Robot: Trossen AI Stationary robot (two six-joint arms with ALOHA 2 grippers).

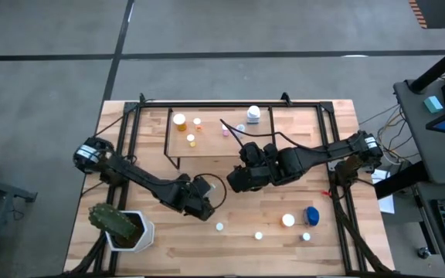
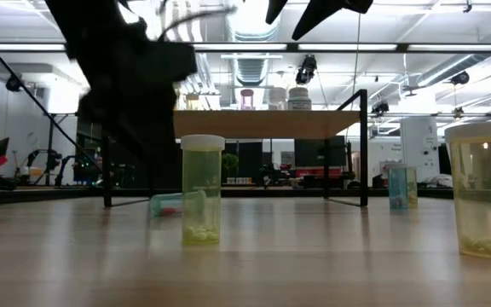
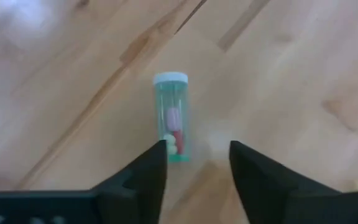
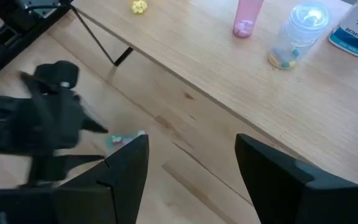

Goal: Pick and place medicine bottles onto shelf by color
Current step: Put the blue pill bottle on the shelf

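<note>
In the high view the left gripper (image 1: pixel 209 202) sits at lower centre of the frame, over the bare tabletop (image 1: pixel 284 197) below the shelf (image 1: pixel 207 140). Its wrist view shows the fingers (image 3: pixel 146 177) parted, with a pale green bottle (image 3: pixel 173 117) lying on its side on the wood, white cap pointing away; the bottle's base lies just at the tip of one finger, released rather than pinched. In the low view this same bottle (image 2: pixel 177 205) lies flat on the table behind an upright yellow bottle (image 2: pixel 201 189).

The right gripper (image 1: pixel 234 179) hangs near the frame's centre, just below the shelf's lower edge, its fingers (image 4: pixel 124 163) spread wide with nothing between them.

On the shelf stand a white-capped orange bottle (image 1: pixel 179 120), small orange ones (image 1: pixel 197 122), a pink bottle (image 4: pixel 247 15), a pale blue bottle (image 4: pixel 296 32) and a white labelled one (image 1: pixel 253 114). Toward the lower right of the high view a wider blue bottle (image 1: pixel 311 215) and several white-capped bottles (image 1: pixel 287 221) remain on the table. A cactus pot (image 1: pixel 122 228) stands at lower left
</note>
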